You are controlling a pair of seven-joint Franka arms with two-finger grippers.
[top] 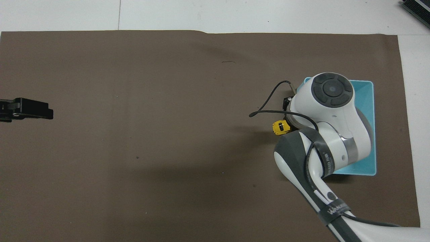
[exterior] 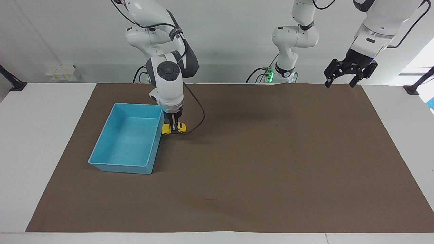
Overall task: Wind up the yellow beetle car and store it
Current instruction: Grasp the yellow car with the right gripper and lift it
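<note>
Right gripper (exterior: 173, 129) pinched shut on yellow beetle car (exterior: 174, 128), fingers clamped across the narrow body, yellow showing on either side of them. Car lifted clear of brown mat (exterior: 257, 162), hanging just beside the blue bin (exterior: 119, 165), at the bin wall toward the left arm's end of the table. Probably level with or slightly above the rim; height hard to read from the facing view. In the overhead view only one end of the car (top: 281, 127) peeks out from under the wrist, rest hidden.

Key relation for the coming move: bin interior lies sideways from the held car, toward the right arm's end of the table, across the long wall. Car's long axis roughly crosswise to that wall, so pointing into the bin. Bin's own long axis runs nearer-to-farther from the robots. Short sideways carry over the rim, then lower and release; likely needs a bit more lift first to clear the wall.

Left gripper (exterior: 348, 74) spread wide, holding nothing, parked high over the middle of the mat's edge at the left arm's end, waiting. Well apart from car and bin; right arm clearly the nearer one and already holding.

Winding step not judgeable from here; storing looks like the step in hand.
</note>
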